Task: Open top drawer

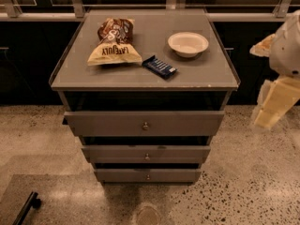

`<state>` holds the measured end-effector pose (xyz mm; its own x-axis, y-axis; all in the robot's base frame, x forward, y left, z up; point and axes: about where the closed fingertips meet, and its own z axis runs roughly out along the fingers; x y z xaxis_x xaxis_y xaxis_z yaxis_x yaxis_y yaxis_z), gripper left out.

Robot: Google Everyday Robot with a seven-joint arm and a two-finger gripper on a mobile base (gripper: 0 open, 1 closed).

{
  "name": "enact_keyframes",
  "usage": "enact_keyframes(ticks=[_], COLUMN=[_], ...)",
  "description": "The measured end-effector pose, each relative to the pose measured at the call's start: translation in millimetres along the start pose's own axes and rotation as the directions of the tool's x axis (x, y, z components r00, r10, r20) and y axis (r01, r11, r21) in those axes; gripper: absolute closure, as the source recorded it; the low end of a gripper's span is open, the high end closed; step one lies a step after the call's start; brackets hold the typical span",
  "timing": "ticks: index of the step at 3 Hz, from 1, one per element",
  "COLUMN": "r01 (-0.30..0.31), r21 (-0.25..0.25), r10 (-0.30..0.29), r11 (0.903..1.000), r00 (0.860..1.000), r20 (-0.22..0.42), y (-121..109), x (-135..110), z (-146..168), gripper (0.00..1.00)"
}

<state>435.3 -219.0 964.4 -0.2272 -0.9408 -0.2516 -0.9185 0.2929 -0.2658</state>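
top drawer (117,123): the uppermost and widest of three grey fronts in the cabinet, right under the cabinet top; a dark gap shows above its front panel, which stands forward of the frame.
knob (145,125): small, round, metal, at the centre of that panel; nothing touches it.
in front of the drawer: bare speckled floor (243,191); nothing stands between the panel and the camera.
middle drawer (117,153): just below, narrower, with its own small knob.
bottom drawer (122,175): lowest and narrowest.
cabinet top (140,78): flat grey slab overhanging the drawers.
snack bag (114,53): lies on the left of the top, brown at the far end, yellow at the near end.
blue wrapped bar (159,66): just right of the bag, near the front edge.
white bowl (188,44): right of centre, apart from the bar.
gripper (274,104): pale, at the right edge of the view, beside the cabinet and well apart from the knob; it is spread wide open.
black object (26,207): on the floor, lower left corner.
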Motion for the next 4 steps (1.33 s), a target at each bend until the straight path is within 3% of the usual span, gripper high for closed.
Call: enact_keyframes(ticks=[1,2,3,4], r01=[-0.081,-0.173,-0.24,-0.257], r21=[-0.037,-0.089,-0.085,-0.043], r10=[0.085,0.19,0.254,0.256], r11=[0.996,0.981,0.9671,0.9655], r00=[0.989,0.949,0.909,0.904], r20=[0.124,0.251,0.33,0.341], y=[34.3,54.2,40.3,27.3], x=[26.9,40.2,40.1,40.4], z=[50.5,115.2,173.4,174.7], gripper=[0.0,0.0,0.0,0.19])
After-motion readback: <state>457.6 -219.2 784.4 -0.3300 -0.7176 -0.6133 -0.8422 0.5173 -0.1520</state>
